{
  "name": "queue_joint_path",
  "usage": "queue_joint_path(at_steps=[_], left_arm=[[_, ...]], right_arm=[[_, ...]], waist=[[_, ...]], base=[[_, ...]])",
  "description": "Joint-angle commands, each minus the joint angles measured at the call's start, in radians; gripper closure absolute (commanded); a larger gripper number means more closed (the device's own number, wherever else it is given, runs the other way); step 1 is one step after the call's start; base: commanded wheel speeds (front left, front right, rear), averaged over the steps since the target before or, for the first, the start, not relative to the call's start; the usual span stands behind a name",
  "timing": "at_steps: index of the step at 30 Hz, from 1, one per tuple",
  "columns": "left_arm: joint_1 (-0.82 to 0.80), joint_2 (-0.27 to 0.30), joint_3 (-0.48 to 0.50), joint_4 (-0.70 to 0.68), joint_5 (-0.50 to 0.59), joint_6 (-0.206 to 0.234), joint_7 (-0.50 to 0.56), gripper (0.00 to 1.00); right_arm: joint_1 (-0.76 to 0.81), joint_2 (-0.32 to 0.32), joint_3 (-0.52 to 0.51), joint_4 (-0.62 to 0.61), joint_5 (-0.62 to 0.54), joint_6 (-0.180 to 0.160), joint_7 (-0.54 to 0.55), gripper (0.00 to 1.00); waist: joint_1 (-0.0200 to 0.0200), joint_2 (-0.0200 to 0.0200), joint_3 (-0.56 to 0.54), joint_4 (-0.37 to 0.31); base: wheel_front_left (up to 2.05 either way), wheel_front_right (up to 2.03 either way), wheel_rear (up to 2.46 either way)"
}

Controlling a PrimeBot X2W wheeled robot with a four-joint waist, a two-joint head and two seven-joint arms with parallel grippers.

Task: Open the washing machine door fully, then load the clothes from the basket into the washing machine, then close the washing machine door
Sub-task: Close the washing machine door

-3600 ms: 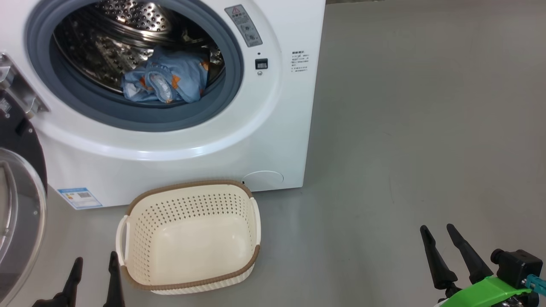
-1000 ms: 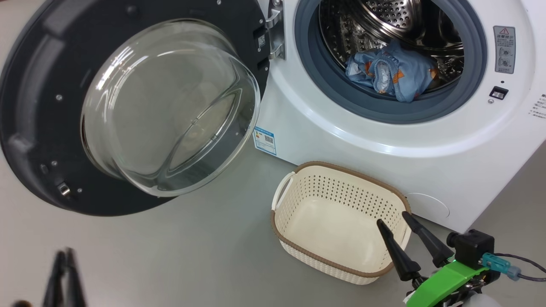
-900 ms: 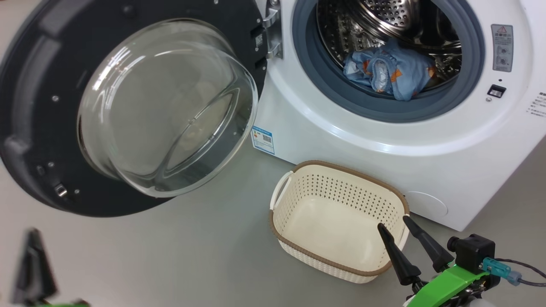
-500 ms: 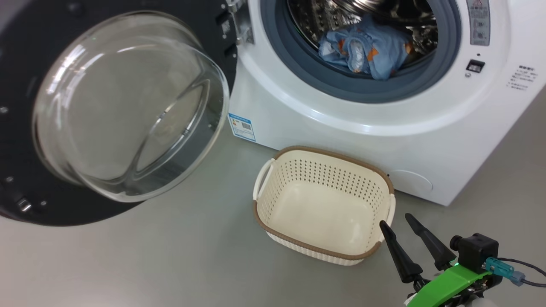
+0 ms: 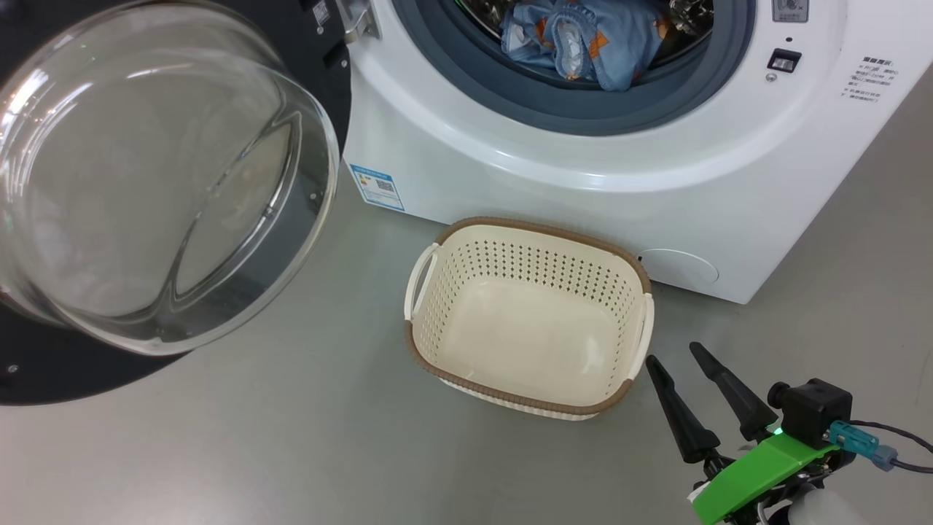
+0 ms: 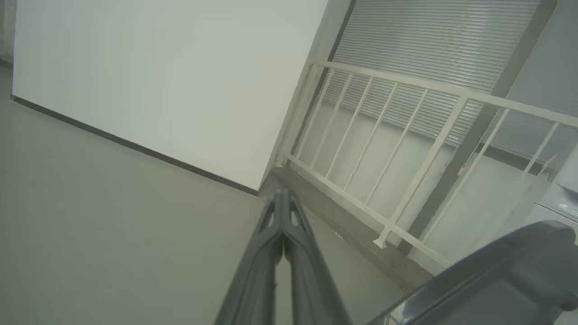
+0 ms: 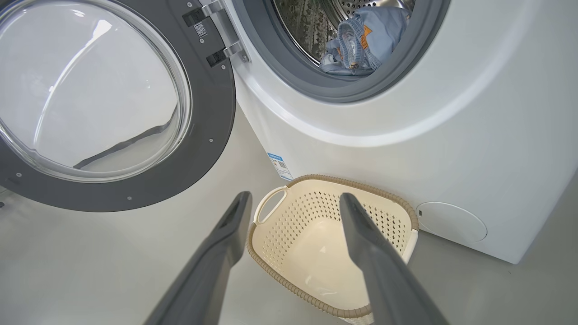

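Left jaws: together, my fingers (image 6: pixel 295 271) pressed tip to tip with nothing between them, pointing toward a wall corner and a pale railing (image 6: pixel 406 135).
Right jaws: apart and empty, my fingers (image 5: pixel 681 415) over the floor (image 5: pixel 291 452), just beside the basket's near right corner.
Door: the washing machine door (image 5: pixel 146 182) stands wide open to the left of the drum mouth, glass bowl bulging toward me.
Clothes: the clothes (image 5: pixel 583 36), blue with orange prints, lie in the drum against the grey gasket (image 5: pixel 568 109).
Basket: the basket (image 5: pixel 539 232) sits on the floor just before the washing machine (image 5: pixel 554 182), its cream bottom bare.
Blue label sticker (image 5: pixel 377 187): low on the machine's front corner, with a small code square; print too small to read.
Black text block (image 5: pixel 871 79): several lines at the front's right, unreadable.
Code sticker (image 7: pixel 199 30): white, on the door rim by the hinge, unreadable.
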Motion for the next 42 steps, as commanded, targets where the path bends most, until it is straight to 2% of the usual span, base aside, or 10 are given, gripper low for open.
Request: queue_joint_path(at_steps=[1, 3, 4, 5, 6, 7, 12, 20, 29, 42], left_arm=[[-0.055, 0.111, 0.001, 0.020, -0.058, -0.003, 0.055, 1.00], [-0.082, 0.143, -0.029, 0.075, -0.122, -0.003, 0.128, 1.00], [-0.104, 0.171, -0.063, 0.114, -0.181, -0.003, 0.205, 1.00], [-0.104, 0.171, -0.063, 0.114, -0.181, -0.003, 0.205, 1.00], [-0.124, 0.185, -0.089, 0.147, -0.243, -0.003, 0.286, 1.00], [-0.124, 0.185, -0.089, 0.147, -0.243, -0.003, 0.286, 1.00], [-0.143, 0.224, -0.134, 0.194, -0.355, -0.003, 0.456, 1.00], [-0.116, 0.221, -0.197, 0.177, -0.495, -0.003, 0.707, 1.00], [-0.055, 0.228, -0.236, 0.107, -0.562, -0.003, 0.832, 1.00], [0.054, 0.234, -0.295, -0.085, -0.651, -0.003, 0.969, 1.00]], right_arm=[[-0.017, 0.002, 0.022, -0.021, -0.008, 0.002, -0.008, 0.00], [-0.016, 0.003, 0.023, -0.020, -0.007, 0.002, -0.008, 0.00], [-0.015, 0.004, 0.024, -0.019, -0.007, 0.002, -0.008, 0.00], [-0.015, 0.004, 0.024, -0.019, -0.007, 0.002, -0.008, 0.00], [-0.015, 0.005, 0.026, -0.019, -0.007, 0.002, -0.008, 0.00], [-0.015, 0.005, 0.026, -0.019, -0.007, 0.002, -0.008, 0.00], [-0.016, 0.006, 0.032, -0.018, -0.006, 0.002, -0.008, 0.00], [-0.013, 0.006, 0.036, -0.016, -0.006, 0.002, -0.008, 0.00], [-0.009, 0.013, 0.034, -0.015, -0.005, 0.002, -0.008, 0.00], [0.007, 0.013, 0.011, -0.015, -0.005, 0.002, -0.008, 0.00]], waist=[[0.0000, 0.0000, 0.002, 0.002], [0.0000, 0.0000, 0.002, 0.006], [0.0000, 0.0000, 0.003, 0.011], [0.0000, 0.0000, 0.003, 0.011], [0.0000, 0.0000, 0.002, 0.014], [0.0000, 0.0000, 0.002, 0.014], [0.0000, 0.0000, -0.001, 0.016], [0.0000, 0.0000, -0.006, 0.014], [0.0000, 0.0000, -0.016, 0.009], [0.0000, 0.0000, -0.051, 0.010]], base=[[0.00, 0.00, 0.00], [0.00, 0.00, 0.00], [0.00, 0.00, 0.00], [0.00, 0.00, 0.00], [0.00, 0.00, 0.00], [0.00, 0.00, 0.00], [0.00, 0.00, 0.00], [0.00, 0.00, 0.00], [0.00, 0.00, 0.00], [0.00, 0.00, 0.00]])
